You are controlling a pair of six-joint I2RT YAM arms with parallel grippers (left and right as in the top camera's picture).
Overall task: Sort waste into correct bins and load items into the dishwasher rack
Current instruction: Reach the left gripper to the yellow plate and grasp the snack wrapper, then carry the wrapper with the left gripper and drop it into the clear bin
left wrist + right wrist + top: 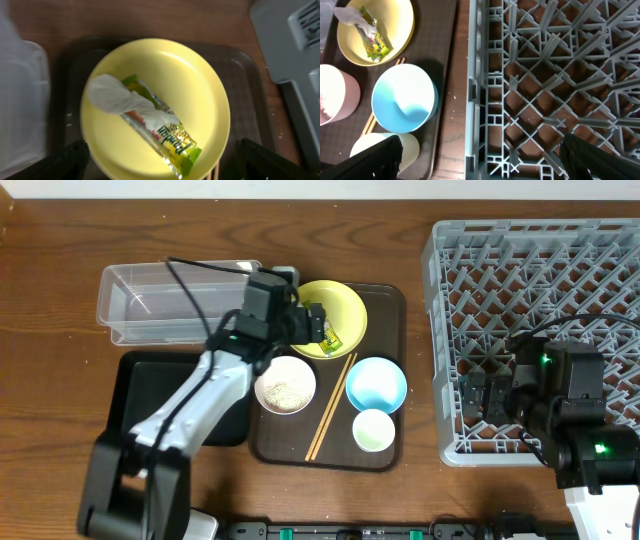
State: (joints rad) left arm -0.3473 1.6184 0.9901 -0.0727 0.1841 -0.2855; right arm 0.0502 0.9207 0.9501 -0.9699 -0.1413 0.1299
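The yellow plate [340, 305] sits at the back of the brown serving tray and holds the green-yellow wrapper [328, 332] with its white scrap [112, 96]. My left gripper [306, 325] is open and hovers just above the plate [200, 90], its fingers straddling the wrapper [167, 137]. The white bowl [285, 385] holds rice. The light blue bowl [376, 383], the pale cup [373, 429] and the chopsticks [330, 408] lie on the same tray. My right gripper [478, 395] is open and empty over the left edge of the grey rack [540, 320].
The clear tub [170, 300] stands at the back left, with the black tray [135, 380] in front of it, partly under my left arm. The brown serving tray [385, 305] lies between them and the rack [545, 75].
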